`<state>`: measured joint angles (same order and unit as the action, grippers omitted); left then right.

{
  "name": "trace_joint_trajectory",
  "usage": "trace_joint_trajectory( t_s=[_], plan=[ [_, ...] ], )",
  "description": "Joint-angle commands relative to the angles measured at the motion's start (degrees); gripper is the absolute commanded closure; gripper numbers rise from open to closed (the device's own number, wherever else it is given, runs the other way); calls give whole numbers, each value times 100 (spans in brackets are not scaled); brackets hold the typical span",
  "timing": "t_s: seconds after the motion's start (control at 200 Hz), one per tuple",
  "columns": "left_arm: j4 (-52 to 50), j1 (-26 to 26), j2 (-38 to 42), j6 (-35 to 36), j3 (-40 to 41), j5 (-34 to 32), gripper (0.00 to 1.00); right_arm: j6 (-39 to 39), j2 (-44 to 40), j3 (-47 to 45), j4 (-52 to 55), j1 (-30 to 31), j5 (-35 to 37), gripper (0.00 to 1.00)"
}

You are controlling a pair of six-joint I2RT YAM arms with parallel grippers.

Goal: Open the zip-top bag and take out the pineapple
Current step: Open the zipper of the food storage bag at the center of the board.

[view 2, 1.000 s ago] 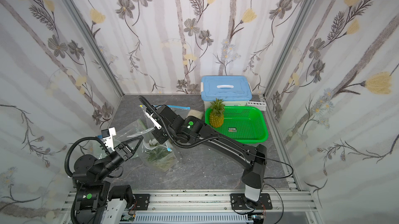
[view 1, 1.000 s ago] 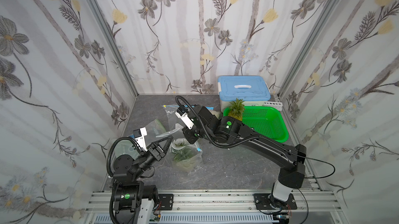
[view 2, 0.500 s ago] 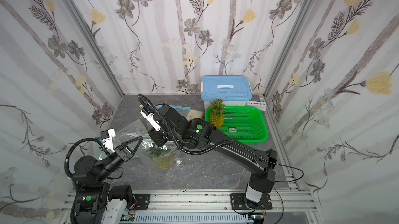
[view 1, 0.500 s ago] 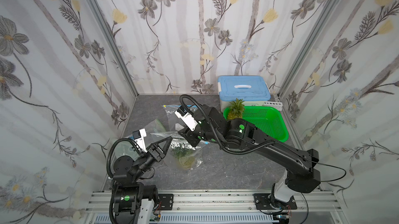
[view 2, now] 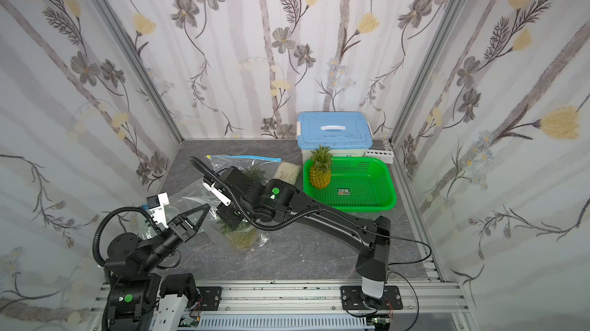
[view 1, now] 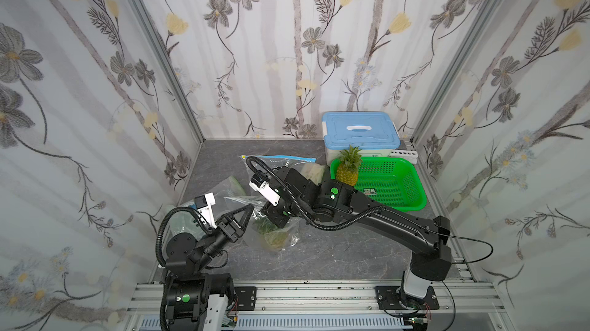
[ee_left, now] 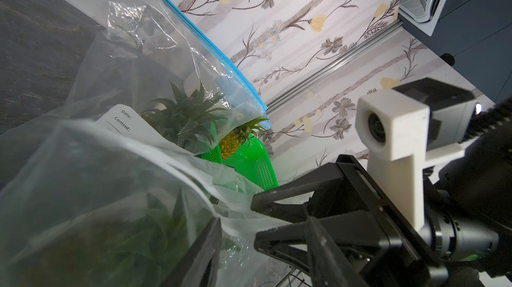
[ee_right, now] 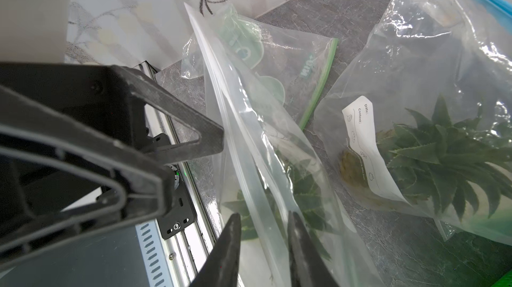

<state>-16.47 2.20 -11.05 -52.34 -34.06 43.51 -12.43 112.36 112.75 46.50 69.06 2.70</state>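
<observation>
Quick update: over the last second the right gripper (ee_right: pixel 264 238) has been brought toward the front rail and a bit closer to the left gripper (view 1: pixel 250 208). The clear zip-top bag (view 1: pixel 289 233) has been nudged slightly toward the front rail with it. The left arm looks pretty much unmoved.

In the right wrist view the right jaws are seen partly apart, with the bag's top strip running between the fingertips (ee_right: pixel 231 244). It's straddled rather than pinched, as far as can be told. The left jaws are held apart too, with a fold of bag film lying between them in the left wrist view, and no real clamp can be made out there.

The small green-crowned pineapple (view 1: pixel 271 239) is found inside that bag, lying on the grey stone-look table (view 1: pixel 335 256) just beyond the right gripper's tips and near the left one. The strip's two lips stand apart, so the unzipping step is judged done already.

What it means: the bag's mouth has been lined up between both grippers, so a two-sided pinch and pull-apart is probably being set up. Nothing's gripped yet though, and film that thin could easily be missed.

Not to be mixed up with the target:
- a second clear bag with a blue zip strip (view 1: pixel 281 157) is lying further back
- a loose pineapple (view 1: pixel 348 173) is standing in the green plastic mesh basket (view 1: pixel 399 185)
</observation>
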Motion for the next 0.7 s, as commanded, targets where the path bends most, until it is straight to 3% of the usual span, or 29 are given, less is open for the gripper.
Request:
trace_joint_trajectory(
  t_s=[0.0, 0.41, 0.694],
  plan=[
    [80, -5, 35, 57, -42, -37, 48, -120, 56, 11, -25, -70, -73, 69],
    [78, 0, 64, 74, 4, -41, 50, -191, 319, 148, 44, -393, -249, 68],
    [85, 0, 181, 13, 77, -85, 50, -152, 451, 250, 314, -338, -398, 61]
  ],
)
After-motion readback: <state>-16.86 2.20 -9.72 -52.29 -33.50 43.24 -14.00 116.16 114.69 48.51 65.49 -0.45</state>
